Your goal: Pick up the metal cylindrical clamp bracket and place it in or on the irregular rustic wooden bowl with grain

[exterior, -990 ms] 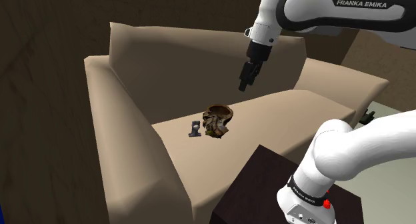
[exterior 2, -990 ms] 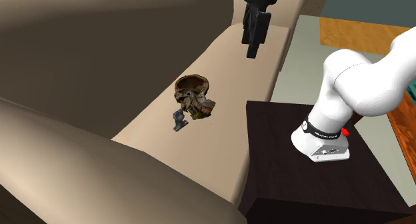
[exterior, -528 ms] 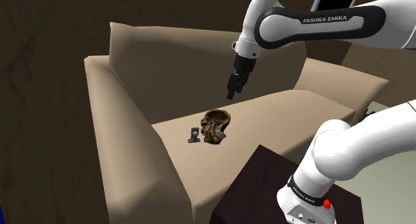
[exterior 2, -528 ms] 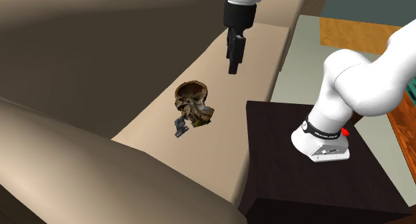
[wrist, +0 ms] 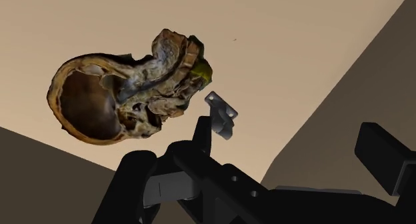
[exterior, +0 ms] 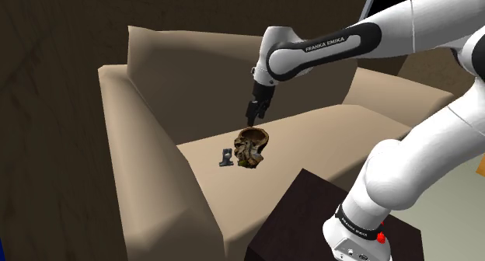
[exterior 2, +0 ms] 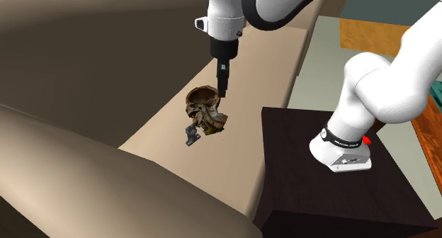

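A brown, rough wooden bowl (exterior: 252,143) (exterior 2: 205,108) lies tipped on its side on the beige sofa seat (exterior: 334,139). The small grey metal clamp bracket (exterior: 226,157) (exterior 2: 190,135) rests on the cushion right beside the bowl, on the side nearer the armrest. My black gripper (exterior: 253,112) (exterior 2: 222,89) hangs just above the bowl's rim and points down. In the wrist view the bowl (wrist: 110,96) shows its hollow, and the bracket (wrist: 222,115) lies to its right. My gripper (wrist: 257,149) is open, with nothing between its fingers.
The sofa's thick armrest (exterior: 148,174) rises at the shoulder view's left of the bracket, and the backrest (exterior: 194,73) stands behind it. My dark stand (exterior: 311,213) with the arm's white base (exterior 2: 343,148) sits against the seat's front edge.
The arm has swung down and towards the shoulder view's left, bringing the gripper from high over the seat to just above the bowl. Bowl and bracket have shifted slightly.
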